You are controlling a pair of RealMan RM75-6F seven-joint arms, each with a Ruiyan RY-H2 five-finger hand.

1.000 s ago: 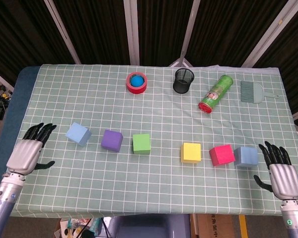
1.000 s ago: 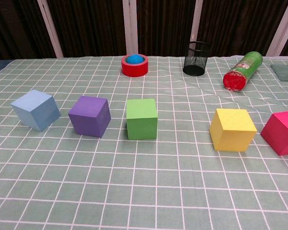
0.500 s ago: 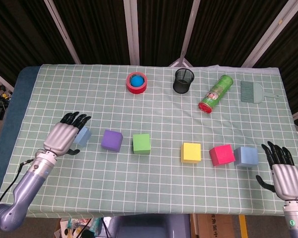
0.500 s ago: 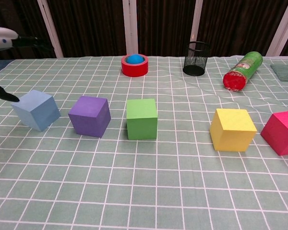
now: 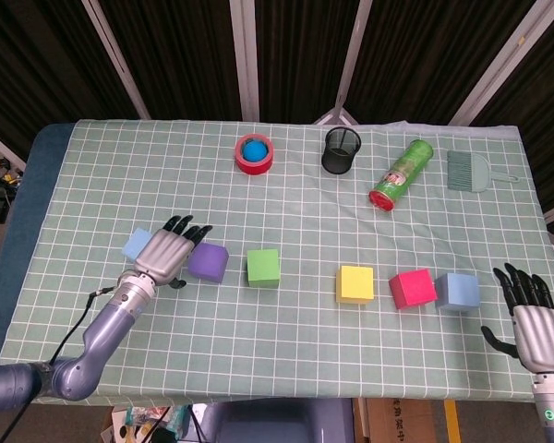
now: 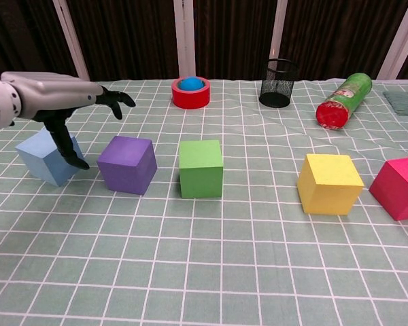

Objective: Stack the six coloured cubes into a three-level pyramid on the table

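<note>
The left hand [image 5: 169, 253] is held open over the gap between the light blue cube [image 5: 136, 244] and the purple cube [image 5: 208, 261], fingers spread, nothing gripped; the right hand [image 5: 532, 320] is open too — near the table's right edge. A careless closing could knock either cube askew; all six cubes are unstacked.

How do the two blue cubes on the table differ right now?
The light blue foam cube at the left end sits turned at an angle, with the left robot hand over it. The light blue foam cube at the right end sits squarer, untouched beside the red foam cube. Both match in colour and size.
</note>
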